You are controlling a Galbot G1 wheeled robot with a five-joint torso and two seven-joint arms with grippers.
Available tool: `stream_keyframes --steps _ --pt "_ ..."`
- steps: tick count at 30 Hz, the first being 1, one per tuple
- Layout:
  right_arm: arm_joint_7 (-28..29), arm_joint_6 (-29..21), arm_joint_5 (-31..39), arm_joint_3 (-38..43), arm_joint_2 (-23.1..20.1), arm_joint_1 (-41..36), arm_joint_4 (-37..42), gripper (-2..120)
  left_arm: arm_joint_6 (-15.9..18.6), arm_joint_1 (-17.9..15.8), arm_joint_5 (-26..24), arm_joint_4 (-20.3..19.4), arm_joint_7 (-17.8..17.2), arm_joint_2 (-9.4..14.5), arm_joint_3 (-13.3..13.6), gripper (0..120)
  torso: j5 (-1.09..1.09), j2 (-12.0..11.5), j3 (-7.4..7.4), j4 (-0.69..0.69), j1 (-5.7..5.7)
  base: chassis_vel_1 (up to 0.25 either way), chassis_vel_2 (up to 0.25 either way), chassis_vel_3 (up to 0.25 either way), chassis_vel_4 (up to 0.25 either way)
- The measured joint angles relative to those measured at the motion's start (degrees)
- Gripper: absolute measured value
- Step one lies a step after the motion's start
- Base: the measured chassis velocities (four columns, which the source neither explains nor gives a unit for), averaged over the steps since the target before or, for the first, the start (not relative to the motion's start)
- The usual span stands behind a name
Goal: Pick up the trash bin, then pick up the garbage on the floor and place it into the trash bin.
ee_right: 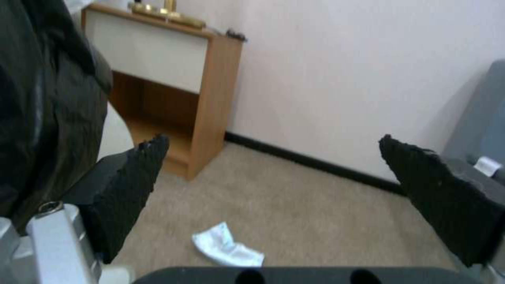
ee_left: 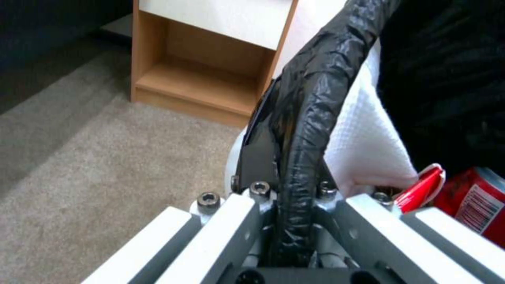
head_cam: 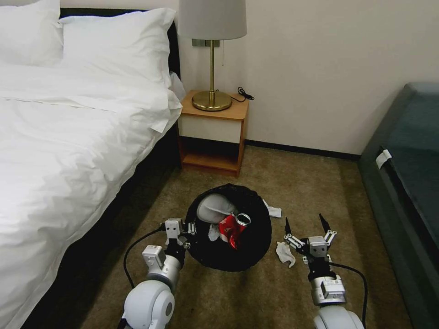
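Gripping the bin (head_cam: 238, 237) by its left rim, my left gripper (head_cam: 183, 233) holds it over brown carpet (head_cam: 274, 183); a red can (head_cam: 231, 226) lies inside. My right gripper (head_cam: 305, 224) hangs wide open beside a tissue (head_cam: 285, 253). Beyond: nightstand (head_cam: 212, 132), lamp (head_cam: 211, 55), bed (head_cam: 68, 137).

Brown carpet (head_cam: 292, 183) bears two crumpled white tissues (head_cam: 285, 254) and a nightstand (head_cam: 213, 132).
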Motion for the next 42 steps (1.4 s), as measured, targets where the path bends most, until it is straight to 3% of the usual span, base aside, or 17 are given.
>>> stream_keyframes --steps 13,21,30,42 --pt "-0.02 -3.85 3.49 -1.34 -3.19 4.26 -5.37 100 -0.01 -1.73 -0.46 0.63 0.33 0.5 0.71 0 0.0 0.0 0.0 -0.01 0.0 0.0 0.0 0.0 0.0" --pt "2.74 -8.91 7.47 -3.42 -3.92 10.75 -15.16 100 -0.01 -2.27 -0.79 -0.1 0.84 0.82 0.41 0 0.01 0.0 0.0 0.0 0.0 0.0 0.0 0.0 0.0" --pt "0.73 -16.29 14.46 -4.77 -4.74 13.96 -18.82 100 0.11 -1.6 -0.69 -1.17 0.94 0.63 0.29 0 0.0 0.0 0.01 0.0 -0.01 0.0 0.0 0.0 0.0" --pt "-0.53 -19.94 18.82 -6.6 -4.88 18.62 -23.13 100 0.93 -0.78 -0.71 -2.57 0.72 0.83 0.47 0 0.0 0.0 0.0 0.0 0.0 0.0 0.0 0.0 0.0"
